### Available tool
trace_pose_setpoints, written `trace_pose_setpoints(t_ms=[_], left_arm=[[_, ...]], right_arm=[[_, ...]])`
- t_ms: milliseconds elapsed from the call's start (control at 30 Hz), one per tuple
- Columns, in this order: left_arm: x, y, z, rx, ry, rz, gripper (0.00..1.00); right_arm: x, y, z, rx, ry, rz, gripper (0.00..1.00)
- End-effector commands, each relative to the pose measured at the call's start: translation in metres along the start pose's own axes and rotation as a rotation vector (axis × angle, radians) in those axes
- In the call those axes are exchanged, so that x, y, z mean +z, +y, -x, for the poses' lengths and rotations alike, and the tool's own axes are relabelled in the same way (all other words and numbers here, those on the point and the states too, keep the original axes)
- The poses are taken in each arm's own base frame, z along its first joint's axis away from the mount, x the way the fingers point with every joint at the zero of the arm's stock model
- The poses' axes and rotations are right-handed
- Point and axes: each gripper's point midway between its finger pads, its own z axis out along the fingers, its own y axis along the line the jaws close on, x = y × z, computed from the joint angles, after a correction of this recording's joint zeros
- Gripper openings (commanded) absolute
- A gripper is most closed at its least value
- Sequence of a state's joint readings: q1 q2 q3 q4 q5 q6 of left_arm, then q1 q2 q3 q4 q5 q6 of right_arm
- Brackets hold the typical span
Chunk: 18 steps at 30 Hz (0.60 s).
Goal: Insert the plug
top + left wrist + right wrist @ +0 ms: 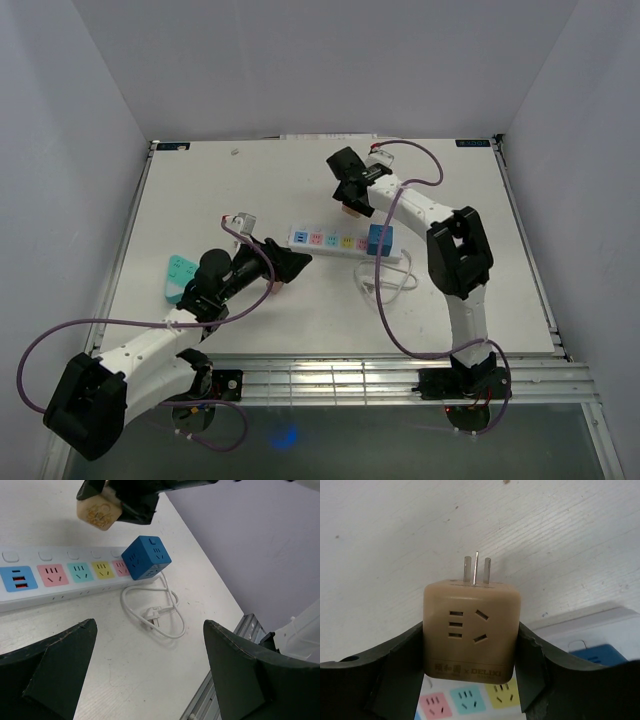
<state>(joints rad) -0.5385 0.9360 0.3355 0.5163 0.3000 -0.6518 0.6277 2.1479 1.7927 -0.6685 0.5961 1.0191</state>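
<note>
The right gripper [352, 196] is pressed shut on the tan plug [470, 615], one finger flat against each side of its body; its three metal prongs are pointed away from the wrist, towards the bare table [200, 190]. The left gripper [150, 640] is spread wide with nothing between its fingers [60, 655], and is held well above the blue end of the power strip [55, 577].

In the right wrist view, only a few coloured sockets of the strip are seen below the plug, the rest being cut off or covered by the plug and fingers; the small print on the plug's face is only partly legible. In the left wrist view, the strip's left end is cut off by the frame edge.

The plug is held in the air above the strip, clear of every socket; a blue cube adapter [146, 556] is seated at the strip's other end, with a white cable [172, 615] coiled just beside it.
</note>
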Motion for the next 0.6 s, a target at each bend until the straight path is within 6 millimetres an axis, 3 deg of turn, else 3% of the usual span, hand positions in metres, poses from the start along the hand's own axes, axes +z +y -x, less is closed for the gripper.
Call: trace_pose_setpoints(t_ms=[0,33,100,167,200,267,333,500,567], left_arm=[[0.005,-0.009,0.011,0.027,-0.023,-0.032,0.98],[0.005,-0.007,0.011,0.039,-0.025,-0.030,0.98],[0.006,-0.008,0.013,0.059,-0.046,-0.048,0.98],[0.006,-0.006,0.010,0.081,-0.045,-0.055,0.98],[0.006,-0.009,0.013,0.097,-0.062,-0.071,0.98],[0.005,-0.008,0.013,0.113,-0.079,-0.077,0.98],[0.000,-0.015,0.024,0.133,-0.150,-0.107,0.98],[-0.012,-0.033,0.025,0.204,-0.197,-0.213,0.98],[-0.010,-0.029,0.023,0.185,-0.190,-0.203,0.98]], right_arm=[[-0.069,0.020,0.044,-0.003,-0.036,0.210,0.22],[-0.068,0.013,0.034,-0.023,-0.019,0.221,0.22],[-0.091,0.011,0.034,-0.007,0.005,0.292,0.12],[-0.094,0.005,0.017,-0.012,0.049,0.340,0.09],[-0.110,0.004,0.021,0.001,0.045,0.384,0.08],[-0.116,0.000,0.007,-0.005,0.090,0.434,0.08],[-0.131,-0.002,0.007,0.001,0.100,0.478,0.08],[-0.152,-0.022,-0.003,-0.038,0.147,0.450,0.08],[-0.157,-0.029,-0.007,-0.038,0.164,0.441,0.08]])
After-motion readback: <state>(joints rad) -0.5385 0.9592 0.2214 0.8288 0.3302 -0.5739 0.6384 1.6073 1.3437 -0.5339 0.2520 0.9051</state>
